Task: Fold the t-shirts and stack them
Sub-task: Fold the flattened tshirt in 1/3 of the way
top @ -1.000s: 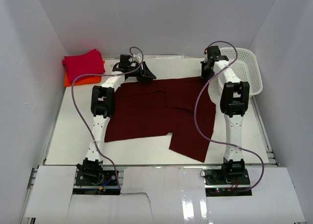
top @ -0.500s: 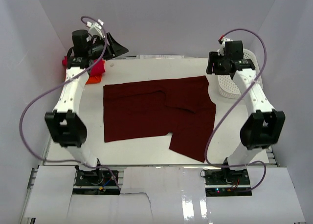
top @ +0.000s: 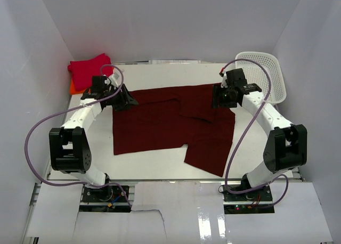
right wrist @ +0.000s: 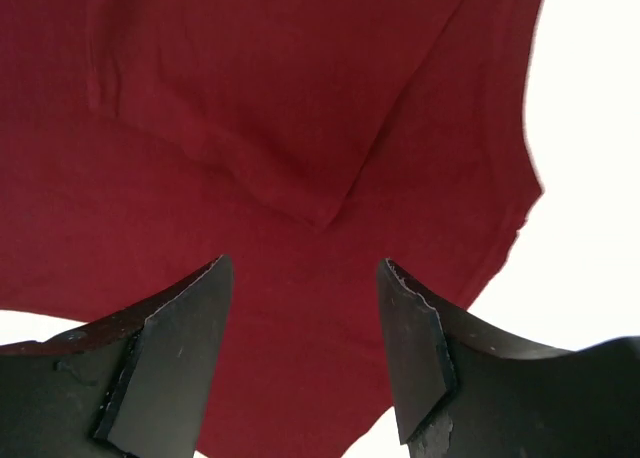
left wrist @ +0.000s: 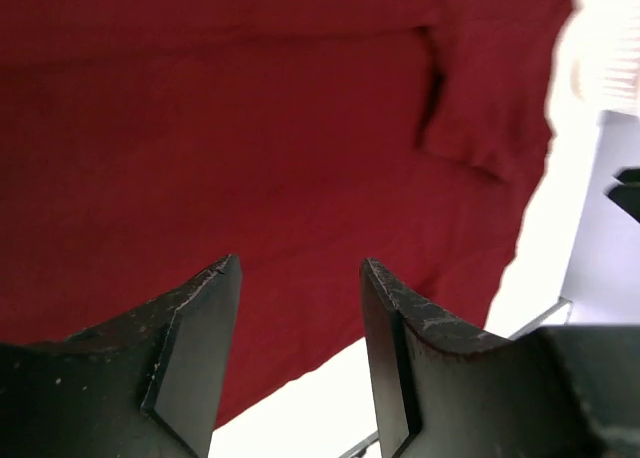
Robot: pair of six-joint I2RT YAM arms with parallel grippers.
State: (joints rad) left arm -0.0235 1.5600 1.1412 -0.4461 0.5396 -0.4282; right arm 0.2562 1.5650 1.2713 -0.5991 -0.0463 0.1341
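Far-left corner of the bench (top: pixel 149 168): crimson t-shirt (top: pixel 89 68) folded, sitting on top of the orange t-shirt (top: pixel 75 87), of which only an edge shows. Left tool (top: pixel 127 100) is at the far-left corner of the maroon t-shirt (top: pixel 160 124). In the wrist view its fingers (left wrist: pixel 195 323) stand apart with nothing between them, just maroon cloth and a strip of bare bench below. The tips don't touch the cloth. The maroon t-shirt lies flat mid-bench, between the two arms. It is partly folded: a flap is doubled over on its far-right part, and its right side reaches closer to the arm bases than its left. Right tool (top: pixel 221 97) is over the far-right part of that shirt, near the flap. In the wrist view its fingers (right wrist: pixel 415 343) are also spread, gripping nothing, with the flap's corner showing in the gap. White mesh basket (top: pixel 266 76) sits tilted at the far-right corner, just beside the right arm, apart from the shirt.
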